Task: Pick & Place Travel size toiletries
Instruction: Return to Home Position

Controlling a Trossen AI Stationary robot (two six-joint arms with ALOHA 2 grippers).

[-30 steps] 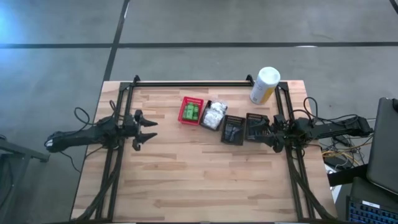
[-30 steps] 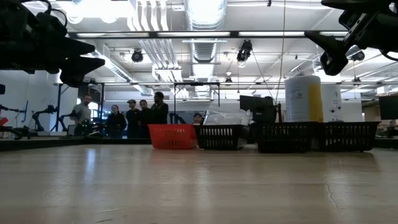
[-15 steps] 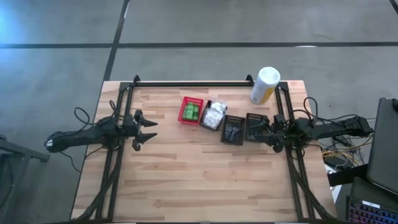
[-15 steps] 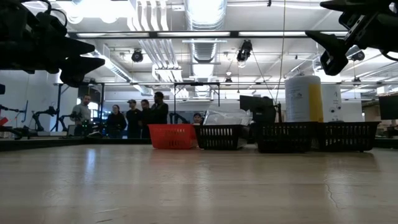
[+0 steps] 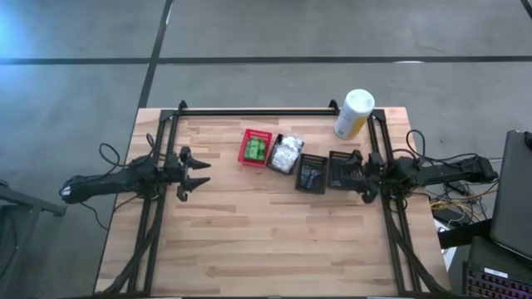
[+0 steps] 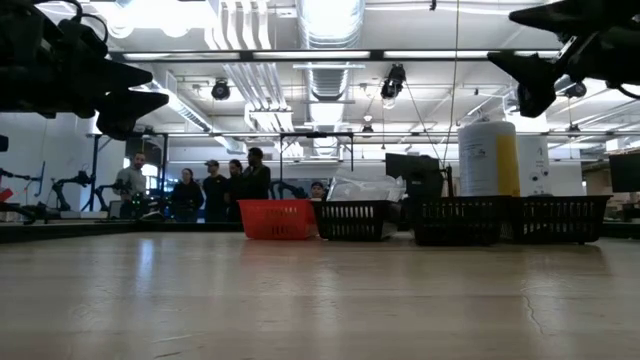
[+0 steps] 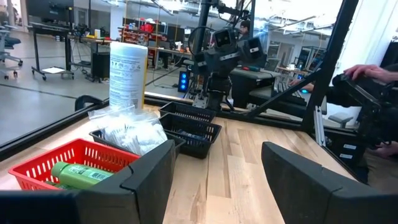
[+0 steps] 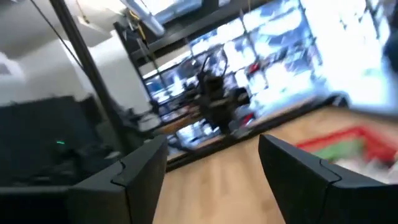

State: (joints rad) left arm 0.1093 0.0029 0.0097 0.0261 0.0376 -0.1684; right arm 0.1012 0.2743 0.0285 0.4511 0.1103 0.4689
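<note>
The toiletries lie in a row of slotted baskets at the table's far middle. Green bottles (image 5: 255,149) (image 7: 74,174) fill the red basket (image 5: 256,136). White crinkly pouches (image 5: 286,154) (image 7: 134,134) heap up in a black basket. Dark slim items (image 5: 312,174) lie in the two black baskets to the right. My left gripper (image 5: 198,174) (image 7: 217,155) hovers open, left of the red basket. My right gripper (image 5: 359,176) (image 8: 214,149) hovers open at the right end of the row, beside the rightmost black basket (image 5: 342,169).
A tall white-and-yellow canister (image 5: 353,114) stands at the far right corner, behind the baskets. Bare wooden tabletop (image 5: 266,241) stretches across the near half. People (image 6: 215,190) stand in the room beyond the far edge. A black frame rail (image 5: 258,110) runs along the far edge.
My right gripper has shifted slightly toward the table's left, closer over the rightmost black basket, and has turned a little while closing and opening again. The left gripper and the baskets have kept still.
</note>
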